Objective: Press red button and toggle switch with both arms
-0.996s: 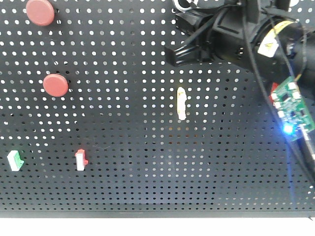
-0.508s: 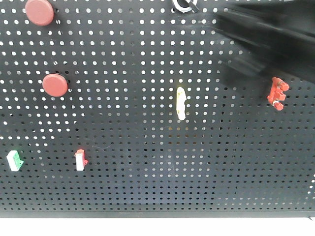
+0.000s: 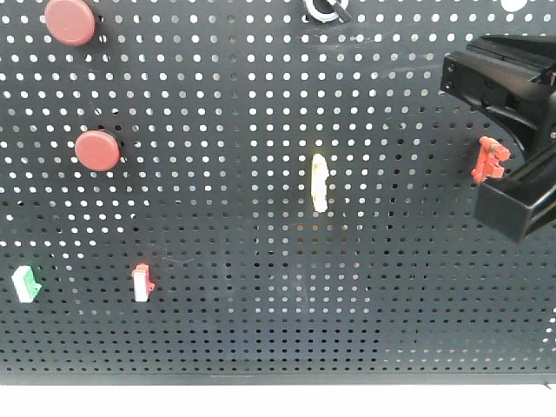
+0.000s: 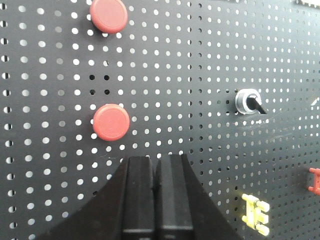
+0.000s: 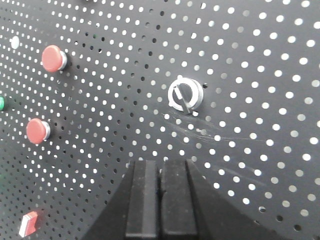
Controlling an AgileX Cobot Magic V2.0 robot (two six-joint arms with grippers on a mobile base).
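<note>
Two matte red buttons sit on the black pegboard, an upper one (image 3: 69,22) (image 4: 108,15) and a lower one (image 3: 97,150) (image 4: 111,122). My left gripper (image 4: 155,161) is shut and empty, a little below and right of the lower red button, apart from the board. The toggle switch (image 5: 185,94) (image 4: 248,101) (image 3: 323,9) is a silvery ring with a short dark lever. My right gripper (image 5: 161,164) is shut and empty, just below the toggle switch and not touching it. In the right wrist view both red buttons (image 5: 52,58) (image 5: 37,131) show at the left.
A pale yellow upright piece (image 3: 320,182) is mounted mid-board and a red bracket (image 3: 491,161) at the right. A green-white piece (image 3: 26,283) and a red-white piece (image 3: 142,282) sit low left. A black arm part (image 3: 521,208) fills the right edge. A green button (image 5: 1,103) shows at the left.
In the front view the black arm that covered the toggle switch has pulled away to the right edge. The switch and the red bracket now show.
</note>
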